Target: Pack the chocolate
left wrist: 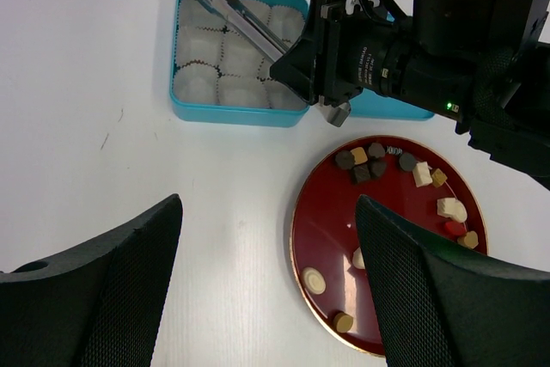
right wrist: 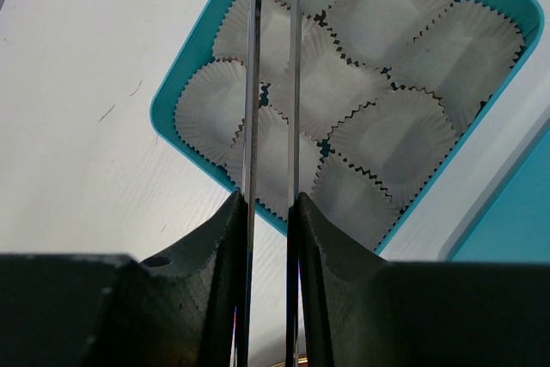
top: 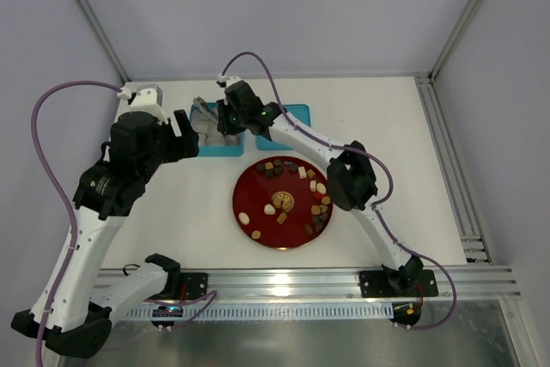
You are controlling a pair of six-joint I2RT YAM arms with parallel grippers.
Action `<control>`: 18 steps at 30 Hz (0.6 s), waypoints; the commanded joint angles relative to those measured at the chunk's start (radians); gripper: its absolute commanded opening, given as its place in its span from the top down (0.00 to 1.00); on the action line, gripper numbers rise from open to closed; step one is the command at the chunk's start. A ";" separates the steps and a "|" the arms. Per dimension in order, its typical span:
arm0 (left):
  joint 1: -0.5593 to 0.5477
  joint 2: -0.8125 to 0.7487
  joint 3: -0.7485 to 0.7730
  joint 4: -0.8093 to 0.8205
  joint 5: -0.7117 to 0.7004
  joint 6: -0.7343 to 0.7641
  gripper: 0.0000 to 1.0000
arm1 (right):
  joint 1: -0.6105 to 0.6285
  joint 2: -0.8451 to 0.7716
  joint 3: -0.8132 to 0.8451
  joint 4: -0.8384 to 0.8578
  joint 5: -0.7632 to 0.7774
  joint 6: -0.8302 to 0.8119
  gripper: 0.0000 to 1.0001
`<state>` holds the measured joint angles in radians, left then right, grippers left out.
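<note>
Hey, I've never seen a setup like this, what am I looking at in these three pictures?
Two robot arms stand on a white table. One picture looks down from above; the other two come from cameras on each wrist. On the table are a red plate of small chocolates and a teal tray of empty white paper cups. The right pincer grips metal tongs over the tray. The left pincer is open and holds nothing.

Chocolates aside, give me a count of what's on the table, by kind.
paper cups: 9
teal trays: 2
red plate: 1
tongs: 1
Total: 13
</note>
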<state>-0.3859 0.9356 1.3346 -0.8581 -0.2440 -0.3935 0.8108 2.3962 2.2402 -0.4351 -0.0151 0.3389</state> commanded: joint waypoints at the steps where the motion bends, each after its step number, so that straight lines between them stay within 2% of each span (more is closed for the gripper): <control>1: 0.002 -0.011 -0.003 0.008 0.008 -0.001 0.20 | 0.011 -0.006 0.022 0.047 0.043 0.000 0.89; 13: 0.002 -0.004 -0.006 0.010 0.006 0.001 0.20 | 0.016 0.007 0.012 0.049 0.038 0.005 0.89; 18: 0.001 -0.003 -0.008 0.014 0.008 0.001 0.20 | 0.019 0.011 0.009 0.045 0.041 0.002 0.85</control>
<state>-0.3859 0.9356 1.3308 -0.8581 -0.2432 -0.3935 0.8211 2.3966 2.2402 -0.4355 0.0086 0.3420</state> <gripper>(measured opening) 0.801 0.308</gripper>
